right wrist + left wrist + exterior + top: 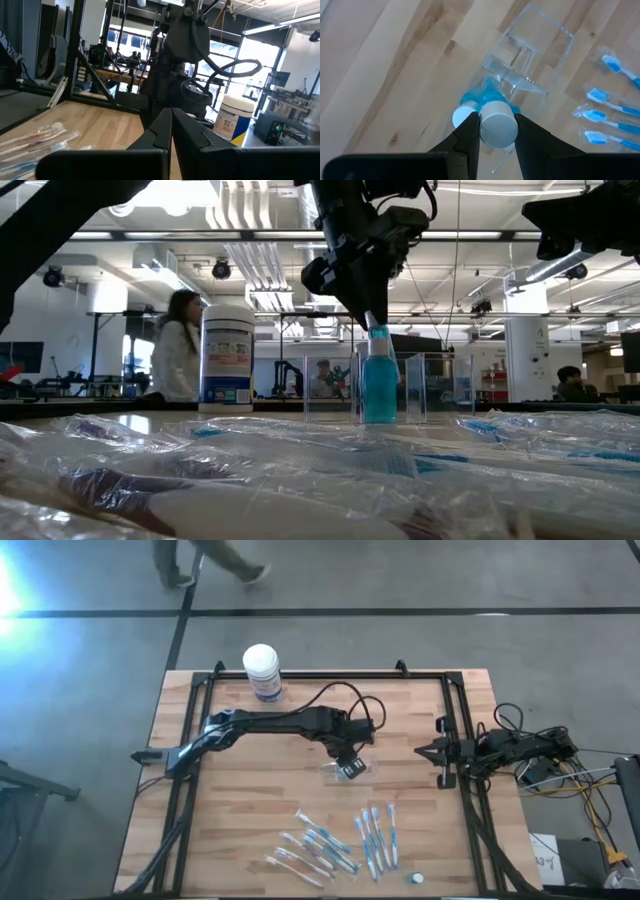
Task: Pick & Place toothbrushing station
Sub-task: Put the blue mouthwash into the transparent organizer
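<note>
Gripping a blue bottle (490, 107), your left gripper (496, 131) holds it inside the toothbrushing station (532, 55); right gripper (171, 122) clenched at the bench (250, 800) edge.

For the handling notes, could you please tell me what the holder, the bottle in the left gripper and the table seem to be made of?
Holder: clear, glossy hard plastic, it seems; the table shows through its walls.
Bottle: translucent blue, probably plastic, with a matte white cap; the left gripper is shut on it.
Table: light wood with visible grain and knots, smooth finish.
</note>
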Robot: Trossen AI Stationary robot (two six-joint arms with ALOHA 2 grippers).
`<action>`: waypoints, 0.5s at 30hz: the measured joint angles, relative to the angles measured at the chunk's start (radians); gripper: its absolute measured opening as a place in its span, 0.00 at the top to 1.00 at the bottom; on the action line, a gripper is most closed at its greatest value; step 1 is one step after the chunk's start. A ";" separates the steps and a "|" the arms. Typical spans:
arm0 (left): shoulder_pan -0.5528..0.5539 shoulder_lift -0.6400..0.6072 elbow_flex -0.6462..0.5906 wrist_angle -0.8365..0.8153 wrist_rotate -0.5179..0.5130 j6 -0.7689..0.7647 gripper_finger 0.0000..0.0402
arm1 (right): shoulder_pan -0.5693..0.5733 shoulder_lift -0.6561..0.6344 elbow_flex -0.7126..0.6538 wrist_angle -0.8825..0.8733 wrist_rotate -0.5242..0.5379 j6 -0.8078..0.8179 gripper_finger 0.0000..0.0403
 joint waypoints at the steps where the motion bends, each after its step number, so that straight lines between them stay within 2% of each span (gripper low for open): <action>1: 0.000 0.000 -0.001 0.008 0.000 0.000 0.76 | 0.000 0.000 0.000 0.000 0.000 -0.001 0.98; 7: 0.002 0.000 -0.004 0.025 0.000 0.030 0.75 | 0.000 0.000 0.000 0.000 0.000 -0.004 0.98; 15: 0.002 0.000 -0.005 0.029 0.000 0.200 0.75 | 0.000 0.000 0.000 -0.002 0.000 -0.004 0.98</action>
